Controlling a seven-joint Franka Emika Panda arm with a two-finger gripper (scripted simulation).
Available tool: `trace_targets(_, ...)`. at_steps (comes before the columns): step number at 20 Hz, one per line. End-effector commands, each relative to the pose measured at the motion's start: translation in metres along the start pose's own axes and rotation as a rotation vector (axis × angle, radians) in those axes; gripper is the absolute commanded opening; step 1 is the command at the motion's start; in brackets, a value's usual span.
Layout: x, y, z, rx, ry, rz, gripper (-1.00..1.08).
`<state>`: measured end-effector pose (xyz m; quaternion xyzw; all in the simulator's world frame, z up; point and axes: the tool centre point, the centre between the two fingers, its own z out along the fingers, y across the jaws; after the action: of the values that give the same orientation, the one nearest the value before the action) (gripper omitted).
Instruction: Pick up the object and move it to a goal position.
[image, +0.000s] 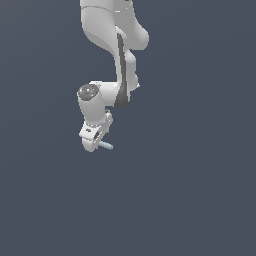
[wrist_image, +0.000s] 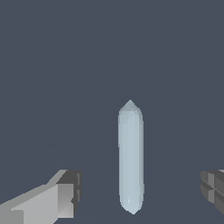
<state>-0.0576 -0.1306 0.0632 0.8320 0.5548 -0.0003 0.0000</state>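
Observation:
The object is a thin pale light-blue rod (wrist_image: 130, 157) with pointed ends. In the wrist view it lies between my two fingertips, with a clear gap on each side. My gripper (wrist_image: 140, 192) is open and touches nothing. In the exterior view the rod (image: 106, 146) pokes out to the exterior view's right from under my white gripper (image: 94, 142), which hangs low over the dark grey floor. Part of the rod is hidden behind the hand there.
The white arm (image: 117, 45) reaches down from the top of the exterior view. The flat dark grey ground (image: 190, 190) spreads on all sides. No goal marker shows in either view.

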Motion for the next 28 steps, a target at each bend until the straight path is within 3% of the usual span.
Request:
trace_targets(1, 0.0, 0.0, 0.0, 0.0, 0.001, -0.007, 1.0)
trace_targets(20, 0.0, 0.0, 0.051, 0.0, 0.0, -0.007, 1.0)
trace_targets(21, 0.0, 0.0, 0.051, 0.0, 0.0, -0.007, -1.0)
trace_targets(28, 0.0, 0.0, 0.051, 0.0, 0.0, -0.007, -1.0)
